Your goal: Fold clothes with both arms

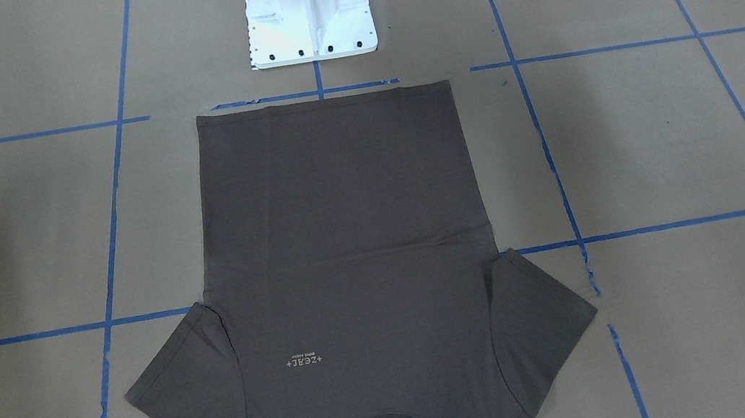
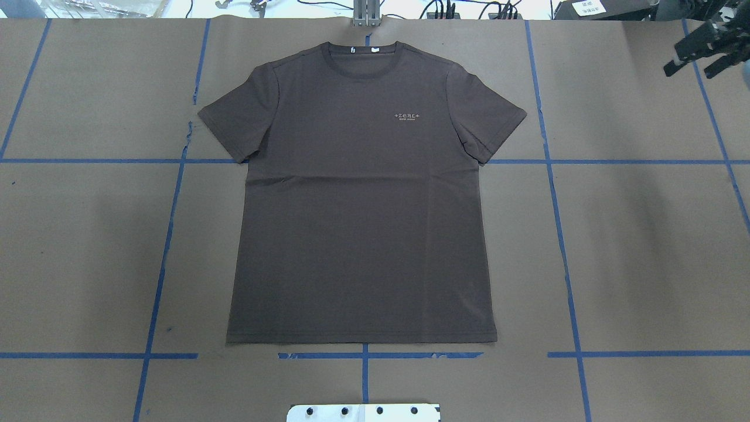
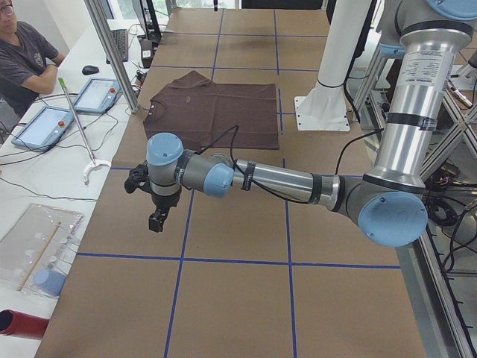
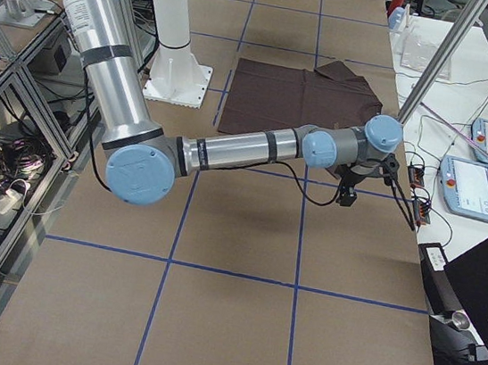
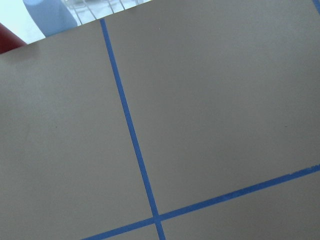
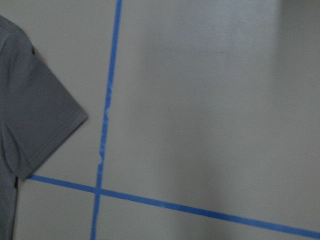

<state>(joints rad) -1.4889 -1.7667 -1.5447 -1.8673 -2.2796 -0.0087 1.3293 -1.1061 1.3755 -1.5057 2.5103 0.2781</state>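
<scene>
The left claw (image 3: 156, 218) is pointed down over bare brown paper near the table's (image 2: 644, 246) operator-side edge. Its jaws are wide open. The right claw (image 4: 344, 196) is hung near that same edge at the opposite end, and its jaws are wide open too. Both claws are kept well apart from the T-shirt (image 2: 363, 223). Behind them the left arm (image 3: 283, 183) and right arm (image 4: 239, 150) are stretched out low across the table.

The T-shirt is laid flat and unfolded at the table's middle, print up and sleeves spread. Its hem is turned toward the white pedestal base (image 1: 310, 21) and its collar away from it. One sleeve (image 6: 40, 115) is caught in the right wrist view, just beside a crossing of blue tape lines (image 6: 98, 190).
</scene>
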